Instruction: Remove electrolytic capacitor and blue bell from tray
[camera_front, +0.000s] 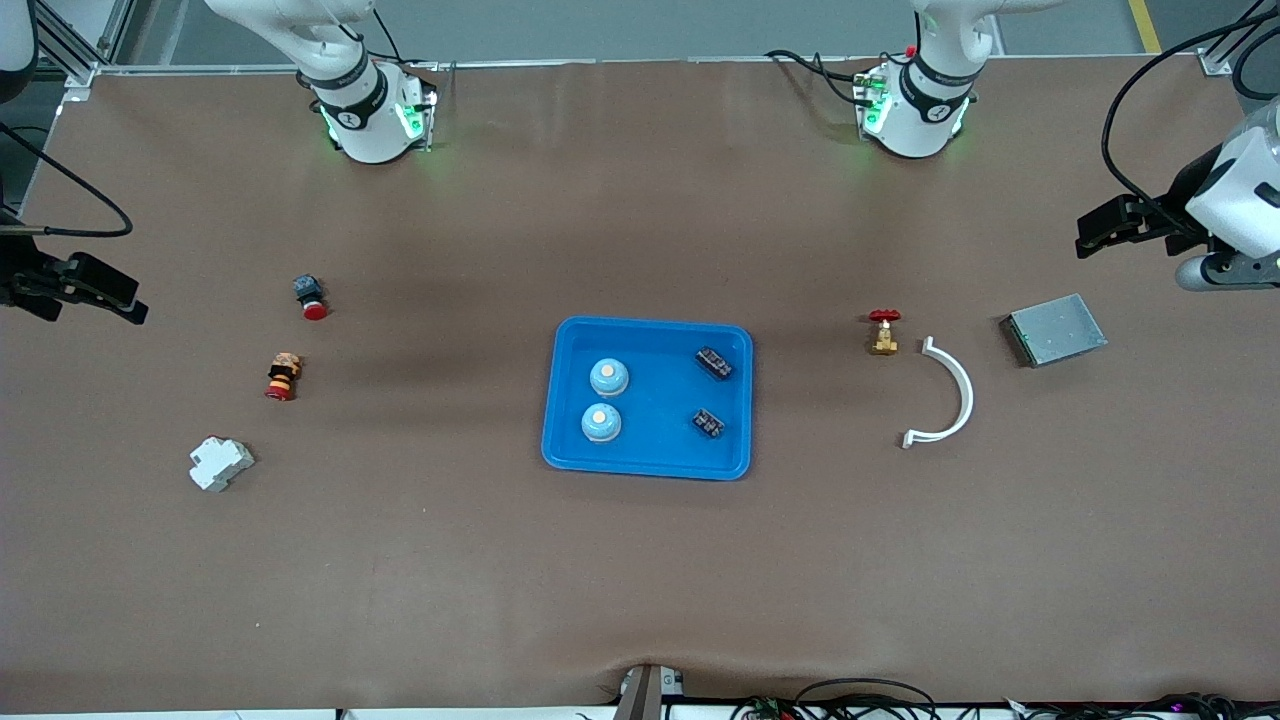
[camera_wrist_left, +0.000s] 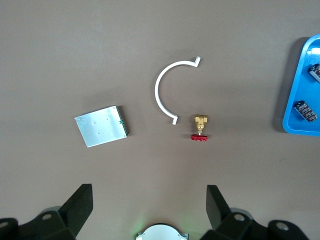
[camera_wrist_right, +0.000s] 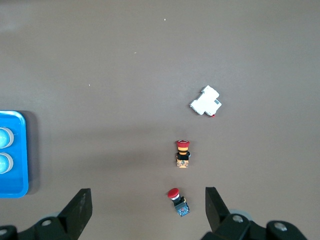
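We see the right gripper (camera_front: 100, 297) hanging at the right arm's end of the table (camera_front: 640, 580), jaws spread wide and empty, over bare cloth near two small toy figures. The tray (camera_front: 648, 465) sits mid-table, well apart from both grippers. In it, on the side toward the right arm, stand two blue bells (camera_front: 608, 377), one nearer the front camera than the other; on the side toward the left arm lie two dark capacitors (camera_front: 713, 363), likewise one nearer than the other, each with its long axis slanted across the tray. Nothing is out yet. We judge the bells fall to the right arm, the capacitors to the left. The left gripper (camera_front: 1105, 232) hangs over the table near a grey box (camera_front: 1056, 330), jaws released.
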